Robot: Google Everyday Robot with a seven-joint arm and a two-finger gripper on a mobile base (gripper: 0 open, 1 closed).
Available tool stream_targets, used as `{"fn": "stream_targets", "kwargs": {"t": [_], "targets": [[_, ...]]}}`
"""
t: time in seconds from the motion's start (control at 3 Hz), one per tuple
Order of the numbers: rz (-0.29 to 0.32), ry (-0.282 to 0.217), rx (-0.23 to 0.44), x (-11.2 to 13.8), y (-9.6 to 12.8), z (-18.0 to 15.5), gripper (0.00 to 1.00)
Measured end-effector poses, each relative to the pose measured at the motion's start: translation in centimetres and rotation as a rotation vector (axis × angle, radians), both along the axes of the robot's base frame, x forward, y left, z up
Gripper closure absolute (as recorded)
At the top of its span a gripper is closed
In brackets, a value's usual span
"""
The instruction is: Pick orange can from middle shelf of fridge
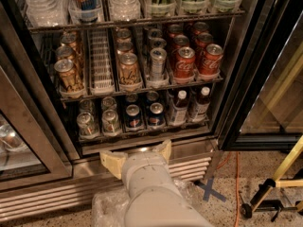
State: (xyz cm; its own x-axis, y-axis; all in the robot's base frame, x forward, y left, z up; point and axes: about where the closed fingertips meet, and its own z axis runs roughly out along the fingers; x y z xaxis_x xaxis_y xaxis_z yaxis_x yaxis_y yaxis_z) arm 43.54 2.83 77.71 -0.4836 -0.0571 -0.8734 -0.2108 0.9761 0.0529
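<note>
Spread wide with nothing between its tan fingers (112, 163), the pincer (140, 156) hung low in front of the fridge (236, 79), just above the louvred grille (42, 203) and below the front edge of the bottom shelf. Its pale arm (151, 197) rose from the lower edge of the view. On the middle shelf (142, 90), one orange can (67, 75) stood at the front of the far left lane and a second orange can (129, 69) stood further right, with an empty white ribbed lane (101, 63) between them. Right of these stood a silver-grey can (157, 63) and red Coca-Cola cans (184, 63). The pincer was well below that shelf, touching no can
</note>
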Motion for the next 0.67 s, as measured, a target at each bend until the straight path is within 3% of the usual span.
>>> {"fn": "stream_targets", "kwargs": {"t": [0.67], "targets": [[-0.031, 0.011, 0.01, 0.91, 0.4, 0.28, 0.0]]}}
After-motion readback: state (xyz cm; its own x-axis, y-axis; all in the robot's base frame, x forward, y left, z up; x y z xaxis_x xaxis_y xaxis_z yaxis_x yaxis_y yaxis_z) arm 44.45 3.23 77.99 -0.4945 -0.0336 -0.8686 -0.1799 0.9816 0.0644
